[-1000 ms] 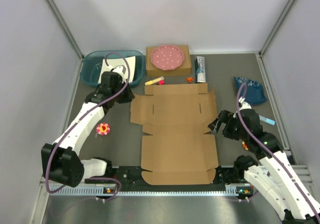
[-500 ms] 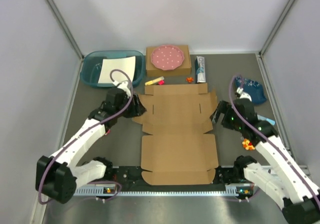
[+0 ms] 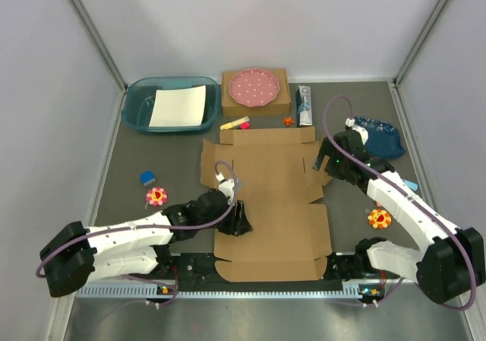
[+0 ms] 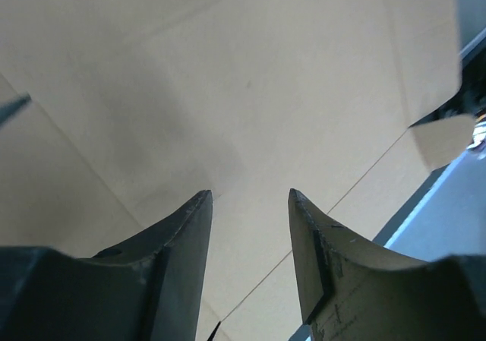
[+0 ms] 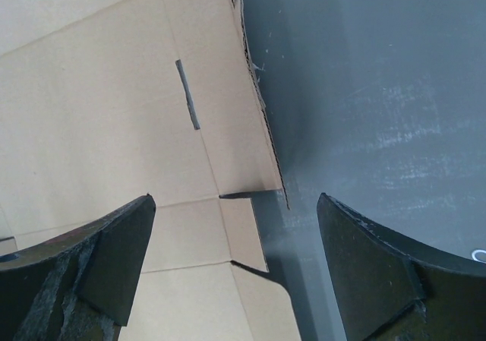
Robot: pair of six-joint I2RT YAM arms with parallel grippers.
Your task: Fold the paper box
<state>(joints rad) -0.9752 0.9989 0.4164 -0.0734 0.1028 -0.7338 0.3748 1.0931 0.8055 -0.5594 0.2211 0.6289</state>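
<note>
The paper box (image 3: 267, 197) lies flat and unfolded in the middle of the table, a brown cardboard sheet with flaps and tabs. My left gripper (image 3: 241, 221) is low over the left side of its near panel. In the left wrist view the gripper (image 4: 249, 204) is open and empty, with cardboard (image 4: 228, 90) filling the view. My right gripper (image 3: 323, 164) is at the sheet's right edge by the far panel. In the right wrist view the gripper (image 5: 235, 200) is wide open, and the right flap edge and a small tab (image 5: 243, 231) lie between the jaws.
A teal bin (image 3: 140, 98) holding white paper stands at the back left. A smaller brown box (image 3: 281, 102) bearing a pink dotted plate is behind the sheet, with a tube (image 3: 304, 105) and marker (image 3: 234, 123). A blue bag (image 3: 377, 136) and flower toys (image 3: 157, 197) (image 3: 379, 219) lie at the sides.
My left arm has swung from the back left by the bin down to the sheet's near left panel. My right gripper has moved away from me along the sheet's right edge.
</note>
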